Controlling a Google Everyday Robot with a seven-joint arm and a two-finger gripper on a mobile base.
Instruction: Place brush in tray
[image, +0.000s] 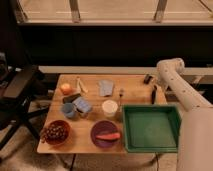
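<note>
the brush (153, 96) lies on the surface (132, 84) just past the tray's (149, 148) far rim, near its right end, handle pointing roughly away from the tray. the pincer (156, 88) hangs at the brush's far end, behind the tray, on the arm (174, 80) that bends in from the tray's right side. honestly can't tell whether it's apart or clamped on anything, and can't tell if it's touching the brush either.

my take: the step in hand is the pickup. i'd come straight down on the handle, squeeze across the thin width, and make sure it's really caught before lifting, since a slim handle flat on wood slips out easily. then lift enough to clear the raised rim and carry it a short hop into the tray.

the path looks open. a small dark thing (147, 78) sits further behind the tray than the brush, so don't nudge it. the fork (120, 95) and white cup (109, 107) are off the tray's far left corner, the purple plate (102, 141) just left of the tray.
</note>
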